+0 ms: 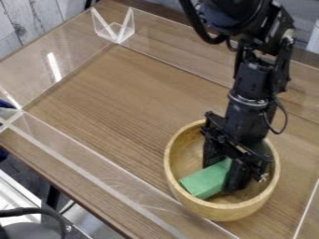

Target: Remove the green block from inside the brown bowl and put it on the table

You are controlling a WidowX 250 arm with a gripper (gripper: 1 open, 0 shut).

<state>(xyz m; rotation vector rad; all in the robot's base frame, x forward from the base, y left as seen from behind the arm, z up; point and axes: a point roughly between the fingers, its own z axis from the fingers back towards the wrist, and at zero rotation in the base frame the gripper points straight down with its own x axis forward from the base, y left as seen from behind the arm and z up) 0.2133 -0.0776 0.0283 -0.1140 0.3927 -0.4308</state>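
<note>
The brown bowl [187, 151] sits on the table [125, 103] at the lower right. Inside it lies the green block [206, 178], tilted, with its lower end toward the bowl's front-left wall. My black gripper [240, 166] reaches steeply down into the bowl from the upper right. Its fingers are shut on the block's upper right end. That end of the block is hidden behind the fingers.
Low clear acrylic walls [75, 154] edge the table along the left and front. A clear angled piece [115, 25] stands at the far corner. Bare wood surface stretches left of and behind the bowl.
</note>
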